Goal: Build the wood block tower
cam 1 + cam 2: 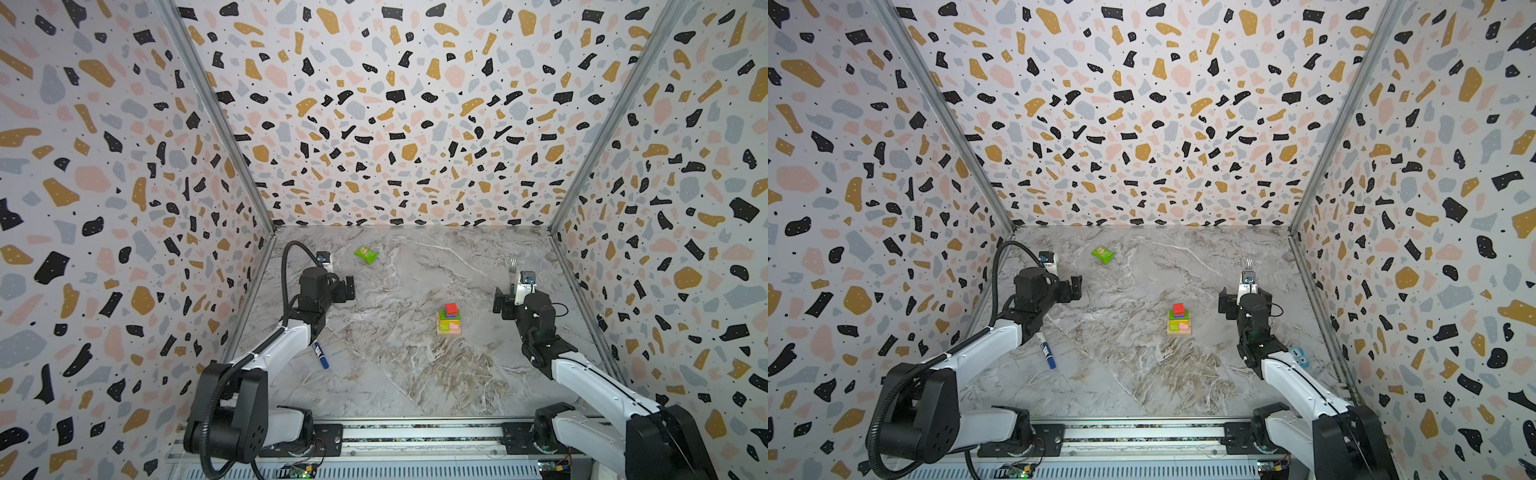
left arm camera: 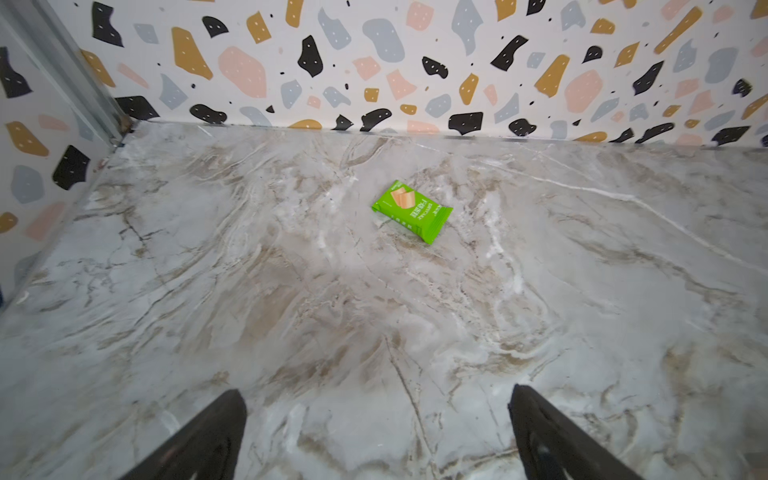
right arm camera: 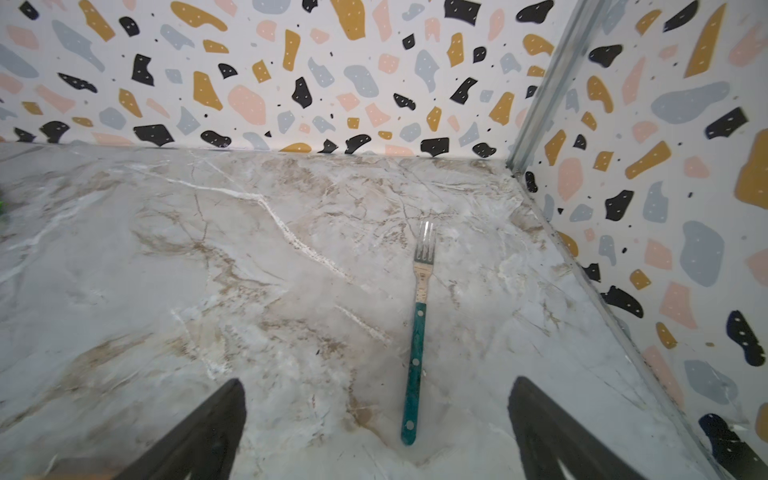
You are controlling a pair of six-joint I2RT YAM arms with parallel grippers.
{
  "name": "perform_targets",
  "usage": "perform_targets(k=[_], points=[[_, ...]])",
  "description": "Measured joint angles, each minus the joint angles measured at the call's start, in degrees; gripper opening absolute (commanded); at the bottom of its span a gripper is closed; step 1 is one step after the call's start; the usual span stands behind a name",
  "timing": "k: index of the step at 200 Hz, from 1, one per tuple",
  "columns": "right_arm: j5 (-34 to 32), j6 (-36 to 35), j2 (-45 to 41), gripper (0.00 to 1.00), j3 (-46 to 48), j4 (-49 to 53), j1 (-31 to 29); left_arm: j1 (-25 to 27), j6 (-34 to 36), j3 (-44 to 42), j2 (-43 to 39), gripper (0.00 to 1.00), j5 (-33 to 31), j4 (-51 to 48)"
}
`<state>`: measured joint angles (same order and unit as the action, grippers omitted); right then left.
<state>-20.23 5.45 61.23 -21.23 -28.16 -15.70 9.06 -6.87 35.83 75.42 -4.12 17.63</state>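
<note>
Green packet (image 1: 365, 254), marker (image 1: 320, 356), fork (image 3: 417, 332) around tower (image 1: 449, 321)

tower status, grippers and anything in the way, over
Left gripper open, empty; right gripper open, empty. Tower standing, red cube on top, both grippers clear of it. Fork, green packet, marker lie well apart; nothing blocking.

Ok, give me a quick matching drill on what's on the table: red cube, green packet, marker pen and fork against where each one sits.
1 red cube
2 green packet
3 marker pen
4 fork

A partly under the left arm
B topmost on the tower
C lying ahead of the open right tool
D nearest the back wall

Pairs: 1-B, 2-D, 3-A, 4-C
</note>
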Motion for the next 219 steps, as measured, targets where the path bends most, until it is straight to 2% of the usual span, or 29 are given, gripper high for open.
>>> perform_targets(k=[42,67,90,137,144,169,190,219], points=[[-2.99,-1.81,1.79,1.0,9.55,-16.98,0.07,-0.07,5.44,-16.28,-5.22,1.0,-10.73,18.18],[-3.85,-3.06,6.67,1.0,10.95,-24.39,0.28,-0.26,7.17,-18.34,-2.82,1.0,-15.72,23.96],[-5.22,-4.22,11.76,1.0,11.96,-31.41,0.33,-0.74,7.85,-19.63,-0.42,1.0,-16.83,30.36],[-7.89,-5.09,18.53,0.96,15.3,-44.81,2.78,-2.01,8.28,-28.63,3.65,1.0,-16.17,45.79],[-7.67,-5.09,18.93,1.0,15.17,-45.05,3.26,-2.01,8.48,-28.94,4.87,1.0,-15.76,47.39],[-4.13,-5.35,21.07,0.99,11.96,-43.54,4.74,-2.29,8.85,-28.85,5.66,1.0,-14.8,49.22],[3.58,-5.05,23.12,0.99,7.3,-40.35,8.55,-2.97,8.11,-28.35,5.7,1.0,-15.63,50.01],[7.04,-3.5,23.96,0.99,14.86,-49.53,11.43,-3.69,5.62,-28.68,5.64,1.0,-19.91,52.24]])
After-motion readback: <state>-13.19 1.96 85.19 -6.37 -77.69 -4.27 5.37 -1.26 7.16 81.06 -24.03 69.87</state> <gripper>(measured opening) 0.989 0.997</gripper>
